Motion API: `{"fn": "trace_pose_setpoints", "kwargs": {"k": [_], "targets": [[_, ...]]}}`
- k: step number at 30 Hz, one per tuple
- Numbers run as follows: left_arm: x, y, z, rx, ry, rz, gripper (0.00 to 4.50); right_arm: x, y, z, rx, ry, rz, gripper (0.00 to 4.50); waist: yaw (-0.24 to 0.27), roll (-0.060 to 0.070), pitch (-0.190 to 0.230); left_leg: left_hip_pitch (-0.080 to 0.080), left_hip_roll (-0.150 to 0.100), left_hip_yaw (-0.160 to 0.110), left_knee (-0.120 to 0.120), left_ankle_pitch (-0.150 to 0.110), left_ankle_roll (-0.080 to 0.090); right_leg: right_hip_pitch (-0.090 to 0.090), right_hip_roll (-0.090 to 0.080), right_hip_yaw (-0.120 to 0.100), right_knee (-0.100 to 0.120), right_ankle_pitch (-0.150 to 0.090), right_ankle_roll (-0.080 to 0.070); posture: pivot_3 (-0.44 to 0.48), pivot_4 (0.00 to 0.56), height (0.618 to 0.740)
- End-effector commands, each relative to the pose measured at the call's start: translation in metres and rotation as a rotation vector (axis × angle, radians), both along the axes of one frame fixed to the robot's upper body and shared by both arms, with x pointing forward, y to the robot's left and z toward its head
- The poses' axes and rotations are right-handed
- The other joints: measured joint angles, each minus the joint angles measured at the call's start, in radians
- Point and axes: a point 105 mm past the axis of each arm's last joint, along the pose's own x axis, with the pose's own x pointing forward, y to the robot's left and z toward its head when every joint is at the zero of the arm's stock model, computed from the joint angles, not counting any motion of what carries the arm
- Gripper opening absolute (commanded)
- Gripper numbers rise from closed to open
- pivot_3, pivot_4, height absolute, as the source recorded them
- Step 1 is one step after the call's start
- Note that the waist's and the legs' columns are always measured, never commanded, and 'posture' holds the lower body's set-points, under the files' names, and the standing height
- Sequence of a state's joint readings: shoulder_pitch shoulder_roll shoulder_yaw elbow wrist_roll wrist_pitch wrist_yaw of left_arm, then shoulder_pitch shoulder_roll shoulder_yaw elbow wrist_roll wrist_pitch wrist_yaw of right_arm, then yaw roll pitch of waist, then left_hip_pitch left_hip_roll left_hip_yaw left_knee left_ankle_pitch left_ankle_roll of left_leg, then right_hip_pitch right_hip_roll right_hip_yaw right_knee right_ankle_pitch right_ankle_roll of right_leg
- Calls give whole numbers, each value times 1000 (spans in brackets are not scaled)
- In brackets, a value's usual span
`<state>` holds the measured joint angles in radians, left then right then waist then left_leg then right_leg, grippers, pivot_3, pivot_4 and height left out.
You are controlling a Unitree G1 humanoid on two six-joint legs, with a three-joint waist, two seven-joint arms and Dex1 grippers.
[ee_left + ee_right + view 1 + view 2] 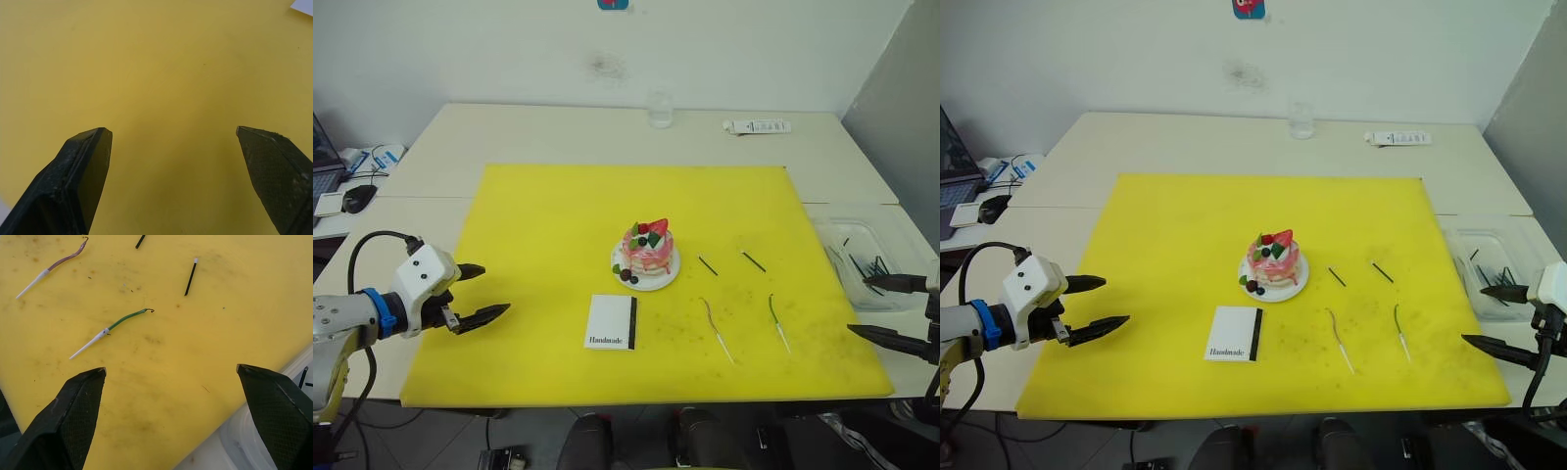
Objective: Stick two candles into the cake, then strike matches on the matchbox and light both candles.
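Yellow mat (558,225) is covering the bench (509,132). From the head, the cake (646,253) is sitting mid-mat, matchbox (612,321) just before it, two candles (717,331) and two matches (708,265) lying to its right. Left claw (171,134) is hanging wide open, holding nothing, over bare mat. Right claw (171,369) is hanging wide open, holding nothing, near the green candle (110,330).

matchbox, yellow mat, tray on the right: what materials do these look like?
Matchbox: likely matte white card; flat, crisp edges, printed lettering, and a black strip along one edge, probably the striking surface.
Yellow mat: thin flexible sheet, possibly plastic or rubber; smooth, low sheen, with dark scuffs and specks near the candles.
Tray: clear plastic by the look; the table shows through its walls.
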<state>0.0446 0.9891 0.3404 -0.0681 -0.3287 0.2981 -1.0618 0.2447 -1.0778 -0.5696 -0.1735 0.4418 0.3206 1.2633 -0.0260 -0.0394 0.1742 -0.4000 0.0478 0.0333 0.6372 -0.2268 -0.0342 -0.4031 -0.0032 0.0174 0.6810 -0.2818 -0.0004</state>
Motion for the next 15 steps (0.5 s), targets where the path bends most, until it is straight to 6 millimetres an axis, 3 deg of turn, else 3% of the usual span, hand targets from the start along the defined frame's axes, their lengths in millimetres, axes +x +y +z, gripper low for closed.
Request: {"fn": "trace_pose_setpoints", "kwargs": {"k": [1,15], "targets": [[2,-5,10,-31,-31,-27,4491,3,2,10,-18,-41,9,4500,0,0,0,0,0,0,0,0,0,0,0,0,0,0,0,0,150,740],[6,-7,20,-111,-36,-54,4491,2,9,10,-4,-40,18,4500,0,0,0,0,0,0,2,0,0,0,0,0,1,0,0,0,150,740]]}}
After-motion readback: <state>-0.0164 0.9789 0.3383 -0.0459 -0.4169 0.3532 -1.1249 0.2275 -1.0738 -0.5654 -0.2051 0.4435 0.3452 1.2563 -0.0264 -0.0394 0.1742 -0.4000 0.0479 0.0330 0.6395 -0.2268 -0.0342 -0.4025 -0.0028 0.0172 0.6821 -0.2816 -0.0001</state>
